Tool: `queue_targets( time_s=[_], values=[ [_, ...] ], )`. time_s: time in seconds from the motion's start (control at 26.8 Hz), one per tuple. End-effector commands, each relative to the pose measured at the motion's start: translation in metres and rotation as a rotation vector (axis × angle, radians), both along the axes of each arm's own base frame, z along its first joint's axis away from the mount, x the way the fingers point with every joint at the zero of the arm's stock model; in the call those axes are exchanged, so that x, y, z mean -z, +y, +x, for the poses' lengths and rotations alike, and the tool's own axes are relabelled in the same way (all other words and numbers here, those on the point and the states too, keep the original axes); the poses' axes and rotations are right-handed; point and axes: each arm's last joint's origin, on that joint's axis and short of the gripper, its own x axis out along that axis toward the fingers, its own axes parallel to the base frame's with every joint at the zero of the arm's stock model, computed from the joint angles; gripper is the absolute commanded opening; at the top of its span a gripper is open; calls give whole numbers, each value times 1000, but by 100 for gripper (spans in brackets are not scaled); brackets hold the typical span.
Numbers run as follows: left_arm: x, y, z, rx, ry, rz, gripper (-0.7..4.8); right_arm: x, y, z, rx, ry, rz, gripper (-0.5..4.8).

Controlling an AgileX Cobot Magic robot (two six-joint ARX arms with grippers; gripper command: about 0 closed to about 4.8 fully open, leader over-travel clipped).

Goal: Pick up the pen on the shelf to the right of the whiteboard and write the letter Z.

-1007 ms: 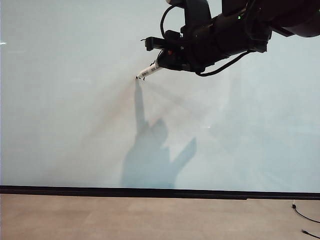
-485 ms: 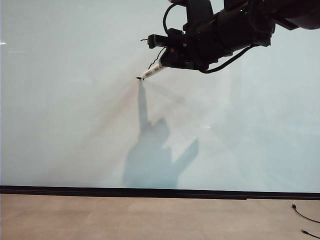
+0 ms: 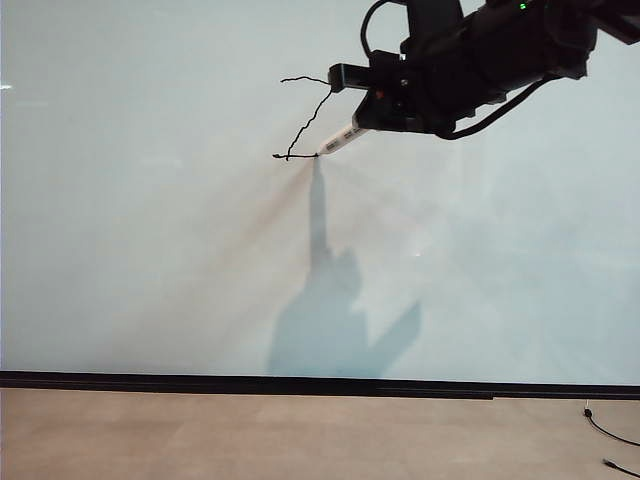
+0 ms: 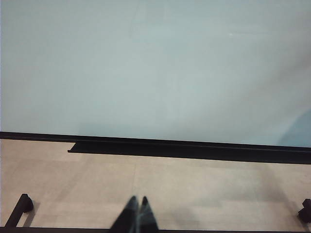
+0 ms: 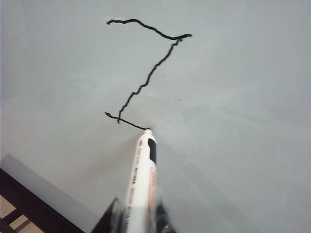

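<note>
Two strokes of the letter Z [image 3: 305, 118] are down on the whiteboard [image 3: 150, 250] and the bottom bar is partly drawn: wobbly top bar, jagged diagonal, short base line running to the pen tip. Ink is thin, black, uneven. In the right wrist view the letter Z [image 5: 146, 73] reads clearly, base stroke ending right at the nib.

Pen [image 3: 341, 140]: slim white barrel, dark printed markings along its length, a black block near the nose, small tip. Tip touches the board at the end of the base stroke. In the right wrist view the pen [image 5: 142, 187] points away from the camera toward the board, tilted, its rear end between the fingers.

Right gripper [image 3: 385, 112]: high up on the right side of the exterior view, black, cables looped around it, fingers clamped narrow on the pen's rear. Same grip in its own view, right gripper [image 5: 133, 218].

Left gripper [image 4: 137, 213]: low, away from the writing, fingertips pressed together with nothing between them, over the pale tabletop [image 4: 194, 189] in front of the board's black bottom strip [image 4: 194, 148].

Board surface is glossy pale grey-white; arm and pen cast a dark shadow [image 3: 335, 300] below the letter.
</note>
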Motion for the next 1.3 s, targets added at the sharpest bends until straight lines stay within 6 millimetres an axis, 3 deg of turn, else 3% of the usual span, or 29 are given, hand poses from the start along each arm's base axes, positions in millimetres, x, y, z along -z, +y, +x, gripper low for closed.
queue_targets(
  time_s=[0.04,1.19,1.3],
  values=[
    [-2,0,0,1,-13,4,-4,-5,-4,-1,49,-15,4,-6],
    [-2,0,0,1,-13,4,-4,-11,-21,-8,99,-29,-11,-6],
    [-2,0,0,1,-13,4,-5,-21,-19,-18,53,-69,12,-6]
  ],
)
